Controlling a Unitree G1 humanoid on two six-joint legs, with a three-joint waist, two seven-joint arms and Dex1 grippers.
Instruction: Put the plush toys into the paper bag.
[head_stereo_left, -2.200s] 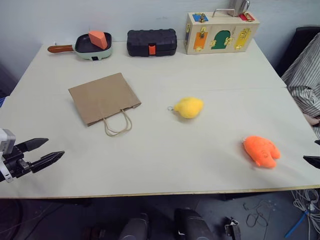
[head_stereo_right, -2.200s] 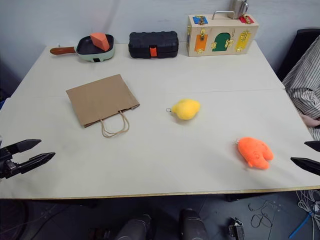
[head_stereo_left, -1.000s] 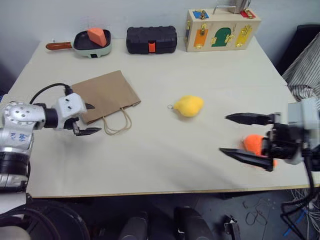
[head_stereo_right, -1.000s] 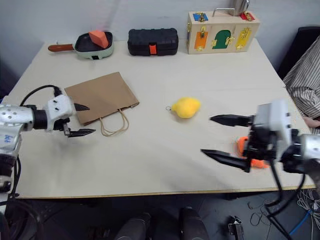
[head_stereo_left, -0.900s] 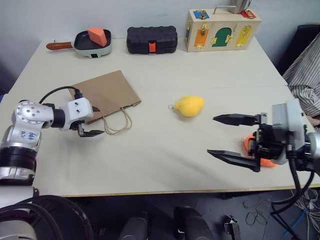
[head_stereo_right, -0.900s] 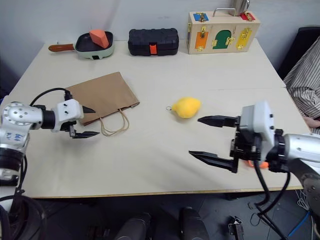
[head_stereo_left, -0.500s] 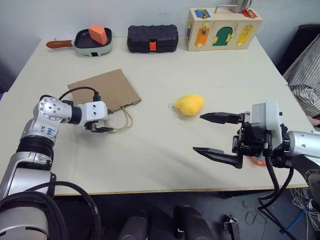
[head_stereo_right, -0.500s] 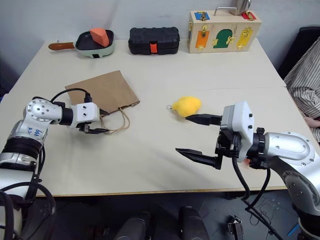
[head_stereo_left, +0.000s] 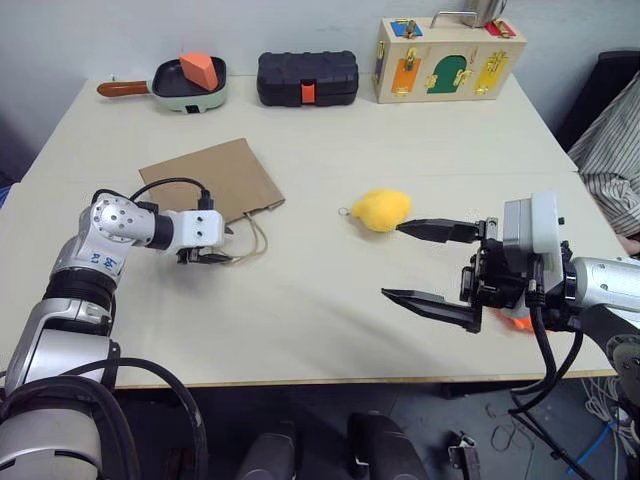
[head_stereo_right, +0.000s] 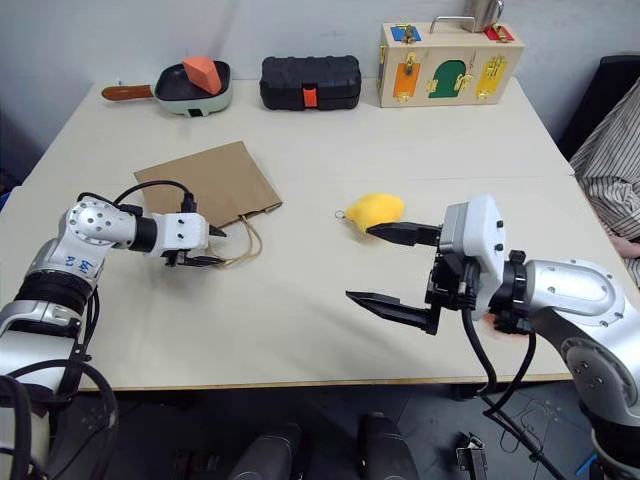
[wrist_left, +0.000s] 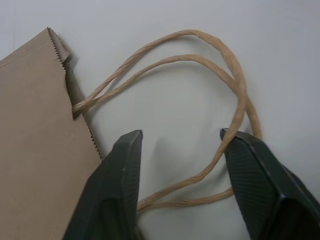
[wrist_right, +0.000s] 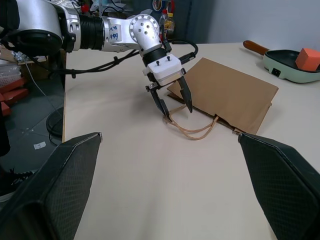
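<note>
The brown paper bag (head_stereo_left: 210, 178) lies flat on the table left of centre, its cord handles (wrist_left: 220, 65) looping toward me. My left gripper (head_stereo_left: 221, 246) sits low at those handles, open, its fingers (wrist_left: 125, 170) astride the two cords. The yellow plush toy (head_stereo_left: 380, 209) rests mid-table with its small ring to the left. My right gripper (head_stereo_left: 418, 266) hovers wide open just right of it, the upper fingertip close to the toy, nothing between the jaws. Of the orange plush toy (head_stereo_left: 517, 320) only a sliver shows behind my right hand.
Along the far edge stand a green pan (head_stereo_left: 188, 96) holding an orange wedge (head_stereo_left: 198, 70), a black ribbed case (head_stereo_left: 307, 78) and a wooden lock box (head_stereo_left: 446, 60). A person's striped sleeve (head_stereo_left: 612, 148) is at the right edge.
My left gripper slid right onto the bag's handles and its jaws narrowed. My right gripper drifted left toward the yellow toy, staying wide open and covering the orange toy.
</note>
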